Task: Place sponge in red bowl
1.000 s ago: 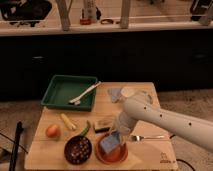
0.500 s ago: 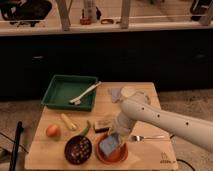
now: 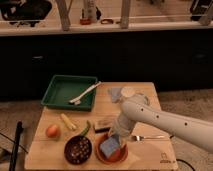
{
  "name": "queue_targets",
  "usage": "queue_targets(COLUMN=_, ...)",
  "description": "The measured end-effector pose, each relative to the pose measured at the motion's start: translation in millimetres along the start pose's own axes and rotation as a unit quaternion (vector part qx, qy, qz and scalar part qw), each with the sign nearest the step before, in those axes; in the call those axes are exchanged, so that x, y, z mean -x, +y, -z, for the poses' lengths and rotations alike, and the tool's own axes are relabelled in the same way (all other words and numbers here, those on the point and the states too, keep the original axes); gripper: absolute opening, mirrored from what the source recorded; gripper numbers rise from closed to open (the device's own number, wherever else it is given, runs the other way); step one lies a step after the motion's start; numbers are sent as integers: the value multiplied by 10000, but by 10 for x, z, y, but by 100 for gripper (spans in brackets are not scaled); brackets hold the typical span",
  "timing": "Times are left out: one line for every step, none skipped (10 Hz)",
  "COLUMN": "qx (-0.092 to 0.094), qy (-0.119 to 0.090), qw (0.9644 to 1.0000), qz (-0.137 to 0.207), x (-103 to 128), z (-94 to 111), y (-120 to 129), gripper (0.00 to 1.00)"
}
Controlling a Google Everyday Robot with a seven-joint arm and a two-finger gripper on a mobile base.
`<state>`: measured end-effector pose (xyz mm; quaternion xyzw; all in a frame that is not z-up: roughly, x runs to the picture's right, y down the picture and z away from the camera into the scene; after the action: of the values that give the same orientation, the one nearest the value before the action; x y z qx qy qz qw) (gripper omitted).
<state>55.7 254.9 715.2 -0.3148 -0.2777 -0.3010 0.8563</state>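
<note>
Hovering my gripper point(image 3: 114, 138) right over the red bowl point(image 3: 111, 151) at the near edge of the table point(image 3: 145, 95); the blue sponge point(image 3: 107, 147) sits inside the bowl. A dark bowl point(image 3: 78, 149) is just left, a fork point(image 3: 146, 137) right.

My gripper has started to open since one second ago: the gripper point(image 3: 116, 138) hangs in the same spot over the red bowl point(image 3: 111, 152), the blue sponge point(image 3: 108, 147) unmoved inside it.
</note>
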Motion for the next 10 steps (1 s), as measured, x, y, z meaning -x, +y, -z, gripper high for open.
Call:
queue_targets(qx=0, qy=3, qw=10000, qz=1, x=-10, z=-12, y=7, gripper=47)
queue_targets(qx=-5, qy=8, qw=10000, qz=-3, x=-28, z=-17, y=27, gripper=56)
queue_targets(qx=-19, qy=16, qw=10000, qz=-11, x=-49, z=-13, y=50, gripper=67)
queue_targets(qx=-34, qy=14, qw=10000, qz=2, x=-59, z=-14, y=64, gripper=75)
queue_targets(qx=-42, qy=6, qw=10000, qz=18, x=-66, z=-21, y=74, gripper=80)
queue_targets(qx=-48, qy=-1, qw=10000, qz=30, x=-76, z=-21, y=87, gripper=80)
queue_targets(qx=-51, qy=-9, qw=10000, qz=36, x=-89, z=-22, y=101, gripper=80)
queue_targets(qx=-49, qy=-19, qw=10000, qz=48, x=-100, z=-20, y=112, gripper=80)
queue_targets(qx=-42, qy=-31, qw=10000, qz=70, x=-105, z=-20, y=112, gripper=80)
queue_targets(qx=-32, qy=-41, qw=10000, qz=85, x=-108, z=-22, y=111, gripper=80)
